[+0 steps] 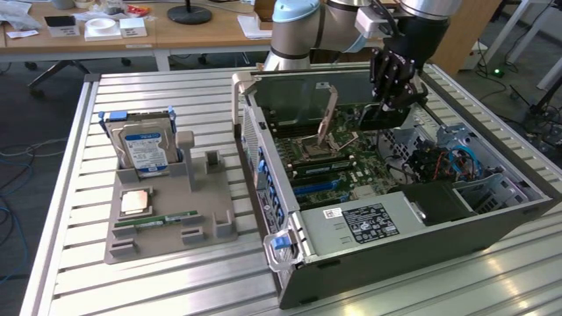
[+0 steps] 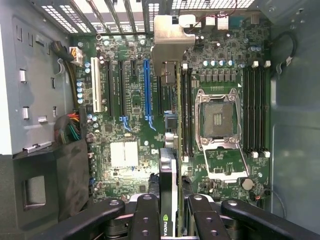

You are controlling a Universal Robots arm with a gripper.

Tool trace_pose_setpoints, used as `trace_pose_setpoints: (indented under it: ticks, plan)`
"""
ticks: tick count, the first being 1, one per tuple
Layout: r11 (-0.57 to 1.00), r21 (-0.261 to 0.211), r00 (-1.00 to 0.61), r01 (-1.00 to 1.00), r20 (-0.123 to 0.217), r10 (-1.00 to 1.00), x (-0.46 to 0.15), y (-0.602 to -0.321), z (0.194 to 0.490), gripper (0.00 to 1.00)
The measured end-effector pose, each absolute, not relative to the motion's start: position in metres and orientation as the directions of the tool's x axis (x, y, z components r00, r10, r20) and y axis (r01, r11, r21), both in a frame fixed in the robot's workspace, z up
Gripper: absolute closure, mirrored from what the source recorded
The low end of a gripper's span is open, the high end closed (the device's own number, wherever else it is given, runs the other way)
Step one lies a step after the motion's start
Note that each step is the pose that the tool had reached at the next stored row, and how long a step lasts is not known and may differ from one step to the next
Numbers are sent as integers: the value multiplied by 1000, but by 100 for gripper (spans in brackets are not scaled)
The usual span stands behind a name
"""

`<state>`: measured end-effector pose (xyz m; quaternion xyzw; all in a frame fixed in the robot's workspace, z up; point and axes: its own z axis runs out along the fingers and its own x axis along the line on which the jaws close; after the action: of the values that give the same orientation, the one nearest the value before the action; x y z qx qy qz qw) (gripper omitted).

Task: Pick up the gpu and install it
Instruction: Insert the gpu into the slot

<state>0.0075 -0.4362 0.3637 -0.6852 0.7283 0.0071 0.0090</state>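
So the robot's black pincer point(image 1: 393, 99) is clamped on the gpu point(image 1: 383, 118), a thin dark card with a black cooler face, and it's got it hanging down inside the open grey computer case point(image 1: 395, 263), towards the back end nearest the arm. The case is lying on its side on the slatted aluminium tabletop point(image 1: 158, 99).

From the wrist view you're looking straight down the card. The gpu point(image 2: 168, 170) is edge-on, squeezed between the black fingers point(image 2: 145, 215) of the pincer point(image 2: 170, 212), and its tan-silver metal end bracket point(image 2: 172, 37) is at the far end by the case's vented rear wall. Underneath is the green motherboard point(image 2: 130, 150). The card lines up between the long blue slot point(image 2: 147, 90) and the silver square CPU socket point(image 2: 218, 117), just beside the black memory slots. Can't really tell if the bottom edge is touching a slot or just hovering above the board.

Over on the exterior view's left, well apart from the case, there's a grey moulded holder point(image 1: 197, 197) on the tabletop. A boxy silver hard drive with a blue label point(image 1: 145, 151) is standing upright in it, and a slim green memory stick point(image 1: 156, 219) is lying flat nearer the front.
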Motion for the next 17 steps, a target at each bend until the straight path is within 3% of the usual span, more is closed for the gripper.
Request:
trace_pose_setpoints:
  ticks: [17]
  plan:
    - [61, -2, -61, -998, -23, -998, 6, -436, 352, 74]
